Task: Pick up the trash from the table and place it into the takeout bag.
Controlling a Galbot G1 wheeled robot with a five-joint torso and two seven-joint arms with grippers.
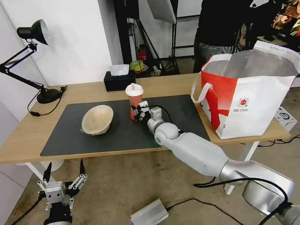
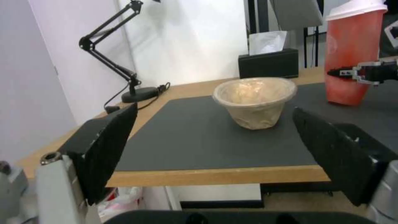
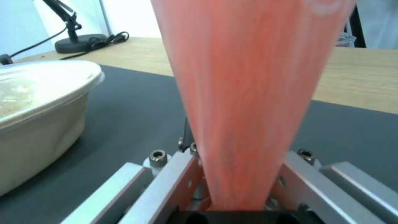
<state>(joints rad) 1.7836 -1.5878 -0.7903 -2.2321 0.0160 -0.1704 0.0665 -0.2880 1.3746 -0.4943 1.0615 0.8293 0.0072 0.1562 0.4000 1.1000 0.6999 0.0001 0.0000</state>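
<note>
The orange-red cup [image 1: 135, 101] with its white lid stands upright in the middle of the frame, on the dark mat [image 1: 123, 127] that covers the light wood table [image 1: 24, 133]. The right claw [image 1: 138, 112] is low around the cup, one finger on each side. It looks shut on the cup, but up close the view is blurry, so I cannot be sure how tight the hold is.

The beige bowl [image 1: 97, 119] sits tipped a little, left of the cup and near it. The takeout bag [image 1: 250, 92] stands open at the right end of the table, well apart from the cup.

The left claw [image 1: 65, 179] hangs wide open in the lower left of the frame, below the table edge, holding nothing.

What could go wrong? The hold is down low and the cup is tall, so it may tip or slip. A hard squeeze might crush it or pop the lid.

The bag has a small round red logo [image 1: 243, 102] with tiny words under it, too small to read.
</note>
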